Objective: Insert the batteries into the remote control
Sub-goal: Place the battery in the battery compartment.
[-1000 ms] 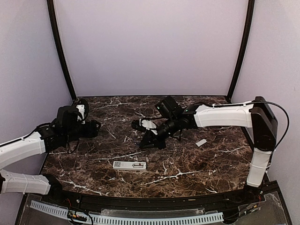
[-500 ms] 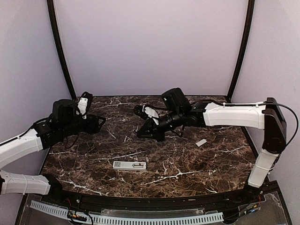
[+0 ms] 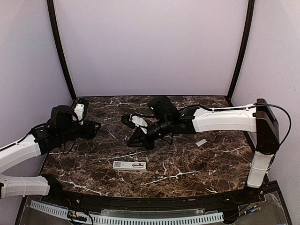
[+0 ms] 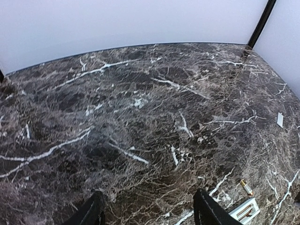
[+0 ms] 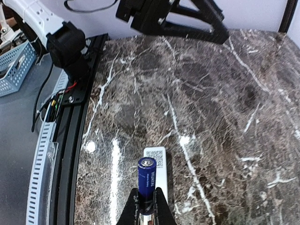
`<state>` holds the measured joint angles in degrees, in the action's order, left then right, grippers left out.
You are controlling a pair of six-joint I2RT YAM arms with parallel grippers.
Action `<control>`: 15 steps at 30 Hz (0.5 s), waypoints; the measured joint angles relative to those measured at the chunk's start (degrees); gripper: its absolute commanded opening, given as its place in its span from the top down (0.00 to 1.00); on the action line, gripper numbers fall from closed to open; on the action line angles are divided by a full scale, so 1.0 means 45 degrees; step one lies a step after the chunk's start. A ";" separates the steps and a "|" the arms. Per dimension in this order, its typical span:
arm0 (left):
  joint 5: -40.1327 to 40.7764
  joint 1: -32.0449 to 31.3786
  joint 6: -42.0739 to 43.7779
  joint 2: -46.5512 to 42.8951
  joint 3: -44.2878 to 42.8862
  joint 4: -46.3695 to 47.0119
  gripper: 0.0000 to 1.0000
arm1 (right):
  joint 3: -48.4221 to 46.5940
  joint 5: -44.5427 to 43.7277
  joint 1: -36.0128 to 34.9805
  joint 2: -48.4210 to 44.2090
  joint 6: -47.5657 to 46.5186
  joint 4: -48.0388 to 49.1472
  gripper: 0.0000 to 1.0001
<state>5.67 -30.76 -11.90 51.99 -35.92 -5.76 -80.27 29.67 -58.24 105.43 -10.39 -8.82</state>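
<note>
A battery is pinched by one end in the right gripper, at the lower centre of the right wrist view, with the remote just behind it. The left gripper is spread and empty. The battery may be pivoted on contact, and the unrestrained remote may be pushed aside.

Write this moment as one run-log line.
right gripper: shut on battery | left gripper: open, empty | remote: flat on table

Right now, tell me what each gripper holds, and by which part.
The right gripper pinches a blue battery by one end. The left gripper is open, holding nothing.
</note>
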 measured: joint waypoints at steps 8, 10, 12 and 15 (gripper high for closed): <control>0.0165 0.0005 -0.0908 0.0272 0.0359 -0.0437 0.36 | 0.0015 -0.0199 -0.0238 0.1190 -0.0685 -0.0806 1.00; 0.0121 0.0005 -0.1030 0.0403 0.0355 -0.0505 0.36 | 0.0015 -0.0267 -0.0228 0.1384 -0.0928 -0.0918 1.00; 0.0073 0.0005 -0.1127 0.0505 0.0355 -0.0597 0.36 | 0.0024 -0.0330 -0.0228 0.1622 -0.1112 -0.1054 1.00; -0.0029 0.0005 -0.1185 0.0554 0.0355 -0.0729 0.36 | 0.0321 -0.0330 -0.0228 0.1831 -0.1248 -0.1059 1.00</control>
<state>5.54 -30.74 -17.23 54.48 -34.33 -9.04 -78.83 28.18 -59.27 113.67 -16.01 -13.58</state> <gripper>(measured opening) 0.645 0.055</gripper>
